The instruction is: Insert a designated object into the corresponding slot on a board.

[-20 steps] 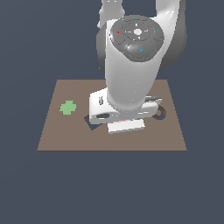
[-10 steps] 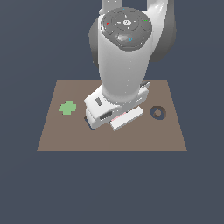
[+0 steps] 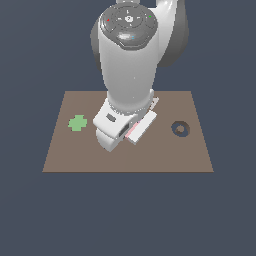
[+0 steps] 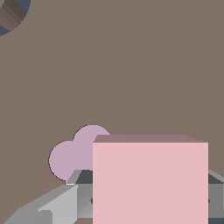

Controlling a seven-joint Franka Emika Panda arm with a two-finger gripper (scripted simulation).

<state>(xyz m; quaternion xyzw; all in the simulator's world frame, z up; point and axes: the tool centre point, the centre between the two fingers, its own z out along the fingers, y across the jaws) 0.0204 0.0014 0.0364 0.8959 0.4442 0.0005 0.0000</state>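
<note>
Looking first at the exterior view, we see a flat brown rectangular board lying across the middle of the frame on a dark blue-grey ground. A large white robot arm rises from the upper centre and hides most of the board's middle. Its gripper is buried under the wrist, so we cannot see the jaws here. A thin sliver of the flat light pink square tile shows at the lower right edge of the wrist. A small green cross-shaped piece lies at the left of the board, and a dark round ring sits at the right, well apart from the arm. The square slot is not visible in this view; we judge it may be hidden under the arm.

Turning to the wrist view, the pink tile fills the lower centre and right, facing us flat. Grey finger bodies flank both of its sides, so the jaws appear clamped on the tile. Behind it, at lower left, a mauve lobed piece lies on the brown surface. A curved dark recess, probably the ring, shows at the upper left corner. The slot is out of frame, so we cannot tell which way it lies from the held tile.
</note>
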